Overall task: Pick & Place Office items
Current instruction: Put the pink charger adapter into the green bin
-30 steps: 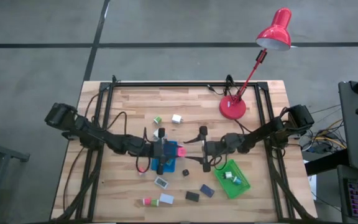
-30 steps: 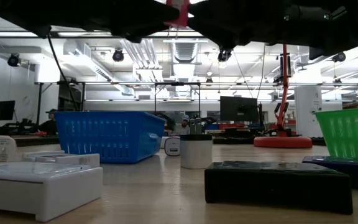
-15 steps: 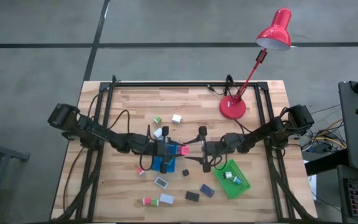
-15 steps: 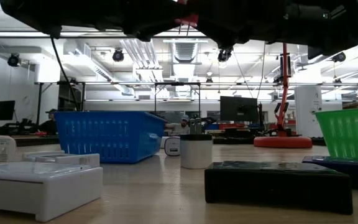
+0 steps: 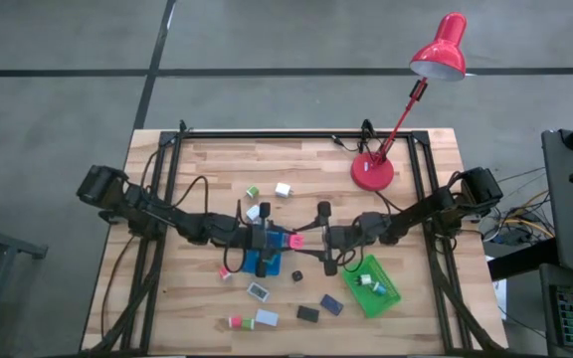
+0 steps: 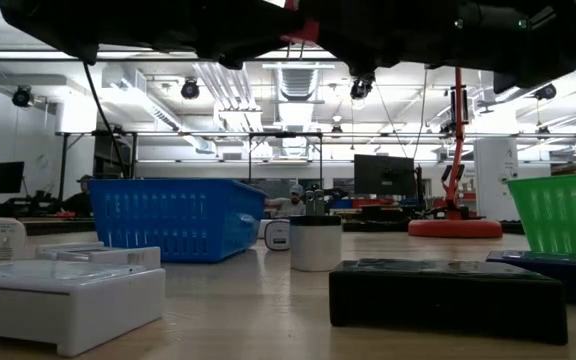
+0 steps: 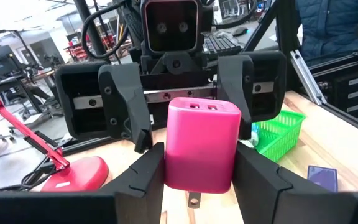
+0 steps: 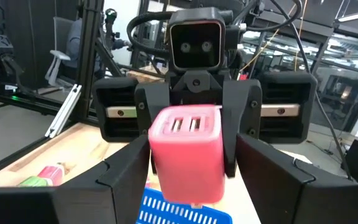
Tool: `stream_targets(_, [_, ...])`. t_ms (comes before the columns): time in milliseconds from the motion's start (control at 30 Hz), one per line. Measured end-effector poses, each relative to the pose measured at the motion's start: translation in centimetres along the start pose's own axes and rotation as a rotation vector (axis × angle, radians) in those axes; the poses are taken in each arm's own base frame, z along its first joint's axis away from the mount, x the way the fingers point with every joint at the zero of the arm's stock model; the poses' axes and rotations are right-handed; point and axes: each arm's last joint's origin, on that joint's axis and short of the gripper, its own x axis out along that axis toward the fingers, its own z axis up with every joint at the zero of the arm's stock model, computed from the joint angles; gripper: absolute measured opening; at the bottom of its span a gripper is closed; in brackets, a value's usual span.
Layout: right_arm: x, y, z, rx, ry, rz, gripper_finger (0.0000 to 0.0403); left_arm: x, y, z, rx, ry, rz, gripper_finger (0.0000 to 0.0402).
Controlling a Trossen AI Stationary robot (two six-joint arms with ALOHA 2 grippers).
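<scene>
A wooden table point(image 5: 207, 159) seen from above, framed by a black metal rail. Its far half is mostly bare wood; the near half is crowded. Two dark arms reach in from the left and right edges and meet at the middle.

The left gripper point(image 5: 279, 239) and the right gripper point(image 5: 306, 239) face each other above the table, tips almost touching. Between them is a pink charger block point(image 7: 202, 144), a small rounded cube with two ports on its face. The left jaws are closed on its sides. The right jaws flank the same block closely; whether they touch it cannot be told.

Directly under the left gripper sits the blue tray point(image 5: 263, 263), mostly covered by the arm, so its contents cannot be seen. In the low view it is a slatted blue basket point(image 6: 176, 218) with nothing showing above its rim. The green tray point(image 5: 378, 293) lies near the right arm, toward the near right; it holds a few small white and green pieces.

Loose office items lie around. Toward the far side are a green-and-white block point(image 5: 252, 191) and a white cube point(image 5: 283, 189). On the near side are a small black piece point(image 5: 295, 275), a white box point(image 5: 258, 291), a black box point(image 5: 307, 313), a navy box point(image 5: 331, 305), a light blue box point(image 5: 266, 318) and a red-and-green block point(image 5: 235, 322).

A red desk lamp point(image 5: 373, 172) stands at the far right, its head leaning out past the table's far edge.
</scene>
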Motion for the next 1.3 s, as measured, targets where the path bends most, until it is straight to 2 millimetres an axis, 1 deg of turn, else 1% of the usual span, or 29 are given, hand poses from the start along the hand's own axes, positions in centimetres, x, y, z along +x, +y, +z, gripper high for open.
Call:
stream_targets(367, [0.2,0.0,0.19,-0.001,-0.006,0.005,0.0216,0.05,0.07,-0.04,-0.001,-0.001,0.003,0.0146])
stream_targets(467, [0.2,0.0,0.19,0.002,-0.006,0.004,0.0197,0.06,0.08,-0.04,-0.001,-0.001,0.004,0.0146])
stream_targets(600, [0.2,-0.03,0.19,-0.003,-0.004,-0.005,0.015,0.06,0.12,-0.05,-0.01,0.0,0.011,0.0146])
stream_targets(633, [0.2,-0.03,0.19,-0.004,-0.004,-0.006,0.0147,0.06,0.12,-0.05,-0.012,0.0,0.011,0.0146])
stream_targets(1300, [0.21,0.07,-0.17,-0.026,0.035,0.007,0.0147,0.08,0.09,-0.19,-0.002,0.009,0.006,0.0146])
